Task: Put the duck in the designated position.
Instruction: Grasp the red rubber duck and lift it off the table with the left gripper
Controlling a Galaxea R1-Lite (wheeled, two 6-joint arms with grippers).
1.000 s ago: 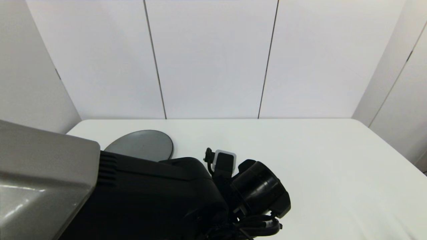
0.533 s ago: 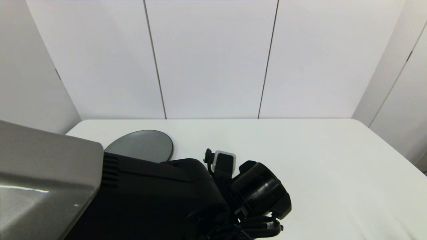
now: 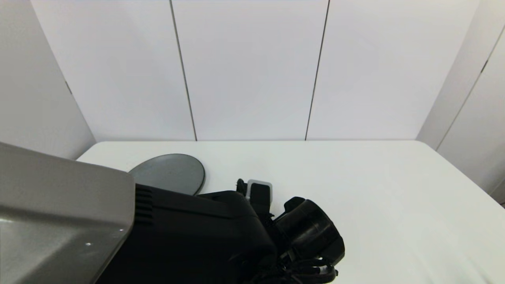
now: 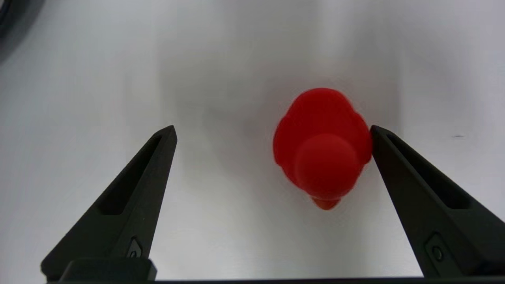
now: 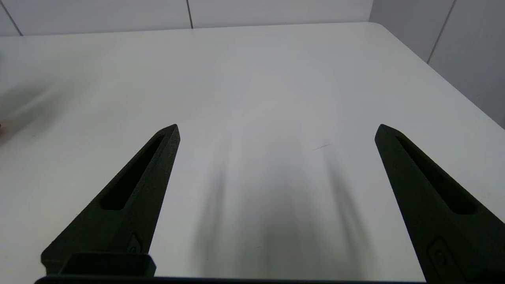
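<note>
The duck point(image 4: 322, 150), small, red and glossy, sits on the white table in the left wrist view. My left gripper point(image 4: 272, 128) is open right above it, fingers straddling it. The duck lies off-centre, touching or nearly touching one finger point(image 4: 398, 173), with a wide gap to the other finger point(image 4: 146, 177). In the head view my left arm point(image 3: 197, 236) hides both the duck and the fingers. My right gripper point(image 5: 276, 127) is open over bare table with nothing between its fingers.
A round grey plate point(image 3: 173, 171) lies at the table's back left, just beyond the left arm. White wall panels point(image 3: 252, 71) close off the back and sides of the table. The table's right edge point(image 3: 465, 173) runs near the wall.
The left arm has barely moved. The plate has not moved.
</note>
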